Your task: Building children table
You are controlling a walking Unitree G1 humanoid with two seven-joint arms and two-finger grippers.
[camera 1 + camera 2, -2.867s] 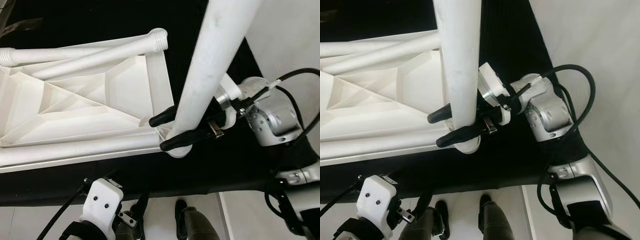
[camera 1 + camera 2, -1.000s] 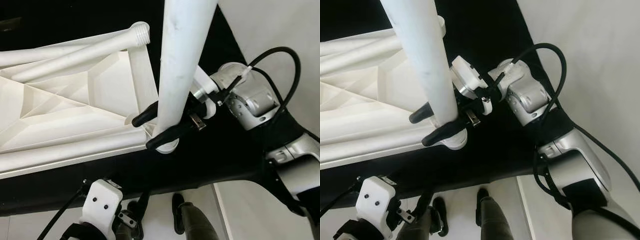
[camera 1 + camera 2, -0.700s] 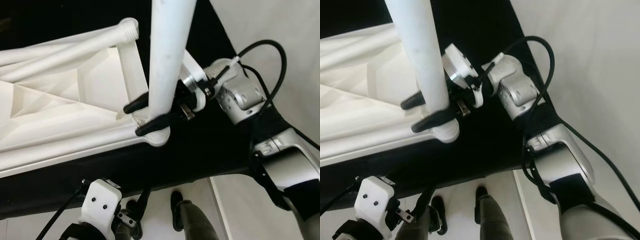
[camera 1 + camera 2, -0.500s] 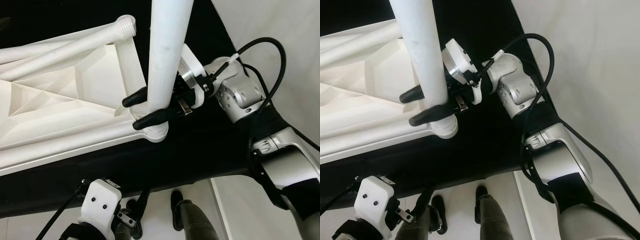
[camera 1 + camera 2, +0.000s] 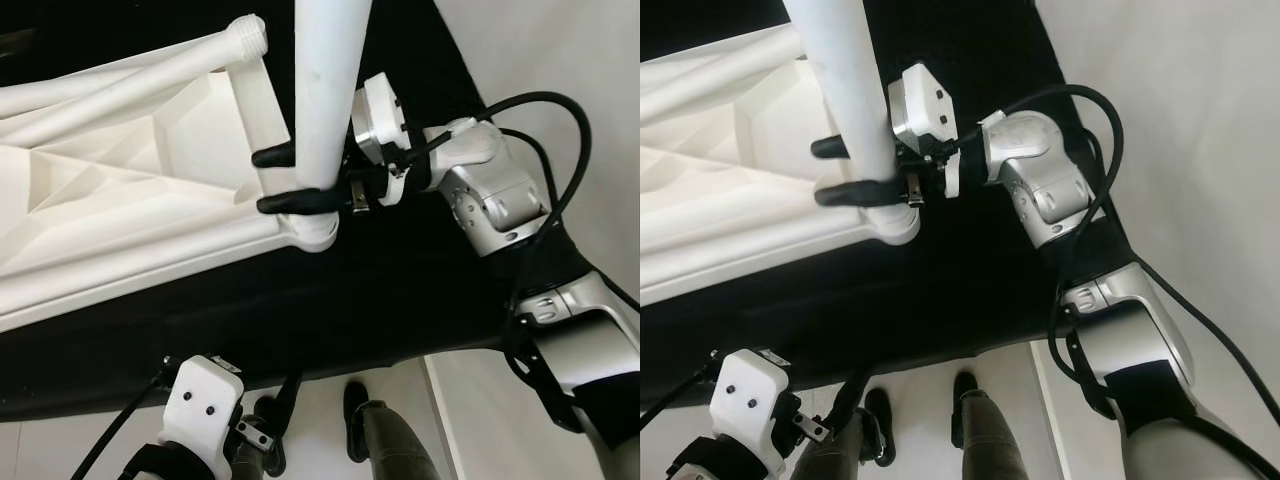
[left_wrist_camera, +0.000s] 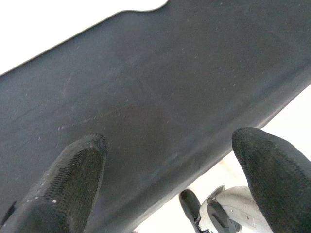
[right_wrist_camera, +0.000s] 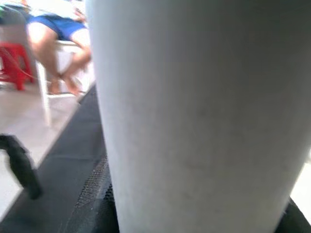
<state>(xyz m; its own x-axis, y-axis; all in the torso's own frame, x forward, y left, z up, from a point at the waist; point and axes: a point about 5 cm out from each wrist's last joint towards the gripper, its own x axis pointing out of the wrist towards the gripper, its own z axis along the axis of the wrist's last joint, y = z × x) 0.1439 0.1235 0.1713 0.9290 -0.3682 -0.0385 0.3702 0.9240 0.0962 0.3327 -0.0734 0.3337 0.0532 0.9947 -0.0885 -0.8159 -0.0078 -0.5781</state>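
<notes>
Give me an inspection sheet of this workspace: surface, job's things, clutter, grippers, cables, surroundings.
Surface: black-covered table above a pale floor.
Job's things: white tabletop lying underside up; one white table leg standing at its corner socket; two spare legs lying along its far edge.
Clutter: nothing seen.
Grippers: right gripper shut on the standing leg near its base; left gripper open over the black table's near edge, holding nothing.
Cables: black cable looping off the right arm; another by the left wrist.
Surroundings: a seated person and a red stool in the right wrist view.
</notes>
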